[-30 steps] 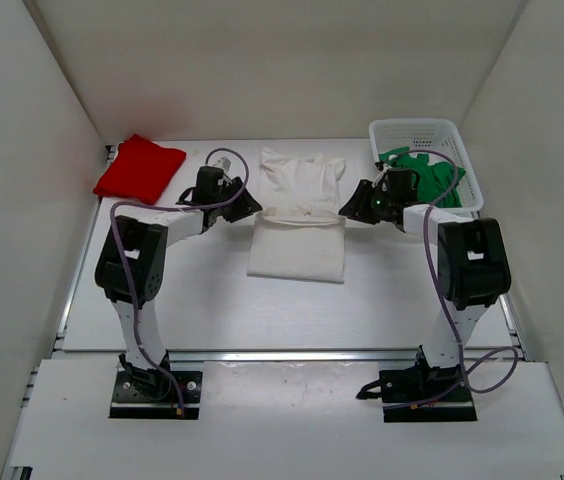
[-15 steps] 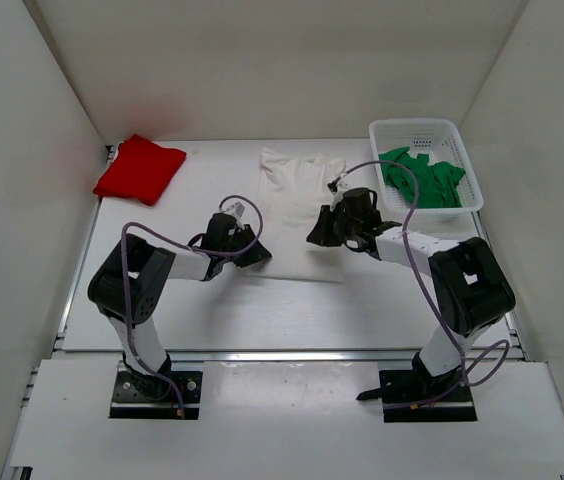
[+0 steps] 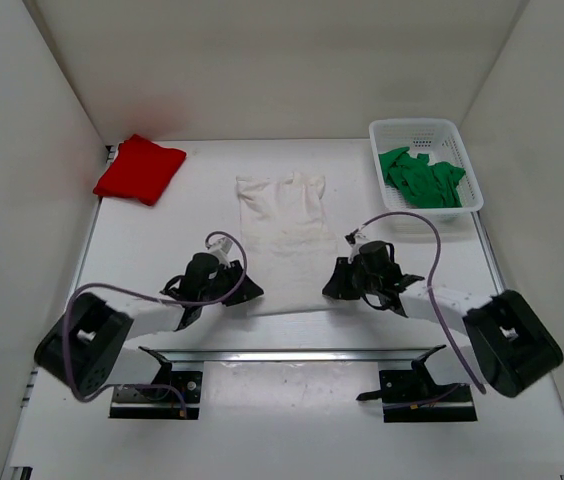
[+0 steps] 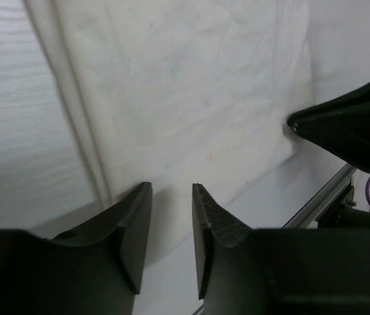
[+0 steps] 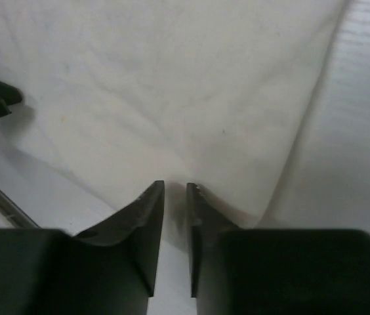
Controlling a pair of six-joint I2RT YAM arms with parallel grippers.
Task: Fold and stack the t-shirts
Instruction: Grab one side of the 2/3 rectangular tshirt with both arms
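Observation:
The off-white t-shirt (image 3: 280, 225) lies flat mid-table, its near hem close to the table's front edge. My left gripper (image 3: 247, 293) sits low at the hem's left corner and my right gripper (image 3: 330, 287) at its right corner. In the left wrist view my gripper (image 4: 170, 190) has its jaws partly open with the shirt just beyond the tips. In the right wrist view my gripper (image 5: 175, 187) is slightly open at the hem, and creases in the cloth (image 5: 172, 85) run toward it. The red t-shirt (image 3: 140, 168) lies folded at the back left. The green t-shirt (image 3: 422, 175) lies crumpled in the basket.
The white mesh basket (image 3: 412, 125) stands at the back right corner. White walls close in the table on three sides. A metal rail (image 3: 292, 353) runs along the front edge just in front of both grippers.
Both grippers have moved from the shirt's middle toward the front edge, dragging the off-white shirt nearer. Both arms now stretch low over the table.

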